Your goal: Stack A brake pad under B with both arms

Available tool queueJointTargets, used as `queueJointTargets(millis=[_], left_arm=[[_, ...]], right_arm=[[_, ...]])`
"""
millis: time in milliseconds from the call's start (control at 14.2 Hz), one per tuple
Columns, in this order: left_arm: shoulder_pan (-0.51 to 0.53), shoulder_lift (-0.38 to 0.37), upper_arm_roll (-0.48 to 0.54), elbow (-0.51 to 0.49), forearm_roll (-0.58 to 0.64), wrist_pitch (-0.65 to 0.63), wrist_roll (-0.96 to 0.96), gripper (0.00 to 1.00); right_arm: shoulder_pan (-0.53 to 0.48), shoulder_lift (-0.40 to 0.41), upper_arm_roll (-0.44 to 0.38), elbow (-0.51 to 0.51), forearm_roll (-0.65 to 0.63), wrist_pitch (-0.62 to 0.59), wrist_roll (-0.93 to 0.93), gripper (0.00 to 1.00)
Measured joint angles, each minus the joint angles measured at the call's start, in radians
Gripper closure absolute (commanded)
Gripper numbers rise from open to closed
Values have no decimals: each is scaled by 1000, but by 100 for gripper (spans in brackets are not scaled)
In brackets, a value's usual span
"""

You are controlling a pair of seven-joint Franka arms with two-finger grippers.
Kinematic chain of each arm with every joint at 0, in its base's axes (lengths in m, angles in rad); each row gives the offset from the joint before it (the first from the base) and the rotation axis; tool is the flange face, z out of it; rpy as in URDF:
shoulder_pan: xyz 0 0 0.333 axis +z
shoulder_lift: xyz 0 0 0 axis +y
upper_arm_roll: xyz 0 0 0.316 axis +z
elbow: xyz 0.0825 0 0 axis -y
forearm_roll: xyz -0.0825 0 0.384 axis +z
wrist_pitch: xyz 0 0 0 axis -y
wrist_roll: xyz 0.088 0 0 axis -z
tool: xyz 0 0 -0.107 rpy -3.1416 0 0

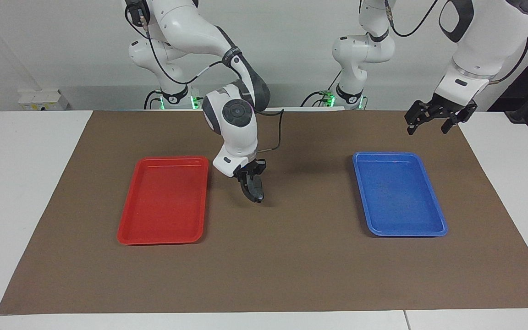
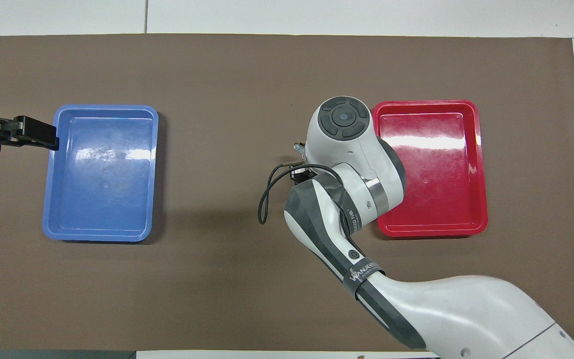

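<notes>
My right end effector [image 1: 251,181] grips a dark pad [image 1: 255,189] at frame centre, just above the brown-covered worktop [image 1: 291,256] beside the red plastic tray [image 1: 165,199]; overhead, my arm hides it. Left end effector [image 1: 434,120], fingers spread, waits upper right, above the blue plastic tray [image 1: 399,193].

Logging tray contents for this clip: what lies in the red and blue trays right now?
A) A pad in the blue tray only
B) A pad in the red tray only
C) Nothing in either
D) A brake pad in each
C: the red tray and the blue tray both show bare floors; the only pad visible hangs in the right gripper over the brown mat.
</notes>
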Motion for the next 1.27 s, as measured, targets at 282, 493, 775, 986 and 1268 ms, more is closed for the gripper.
queueJointTargets(millis=[282,493,775,986,1268], left_arm=[[-1,-37,2,-61,0,28,0,0],[-1,-43,4,-65,0,28,0,0],[-1,-44,4,-71,0,27,-1,0],[4,-44,3,-78,0,24,-1,0],[7,-45,2,-81,0,24,-6,0]], right_arm=[[24,36,0,-4,1,47,19,100],[22,44,-2,-7,2,60,21,100],[23,44,-4,-11,45,74,22,100],[23,44,-4,-24,46,75,22,100],[23,44,-4,-30,46,76,22,100]])
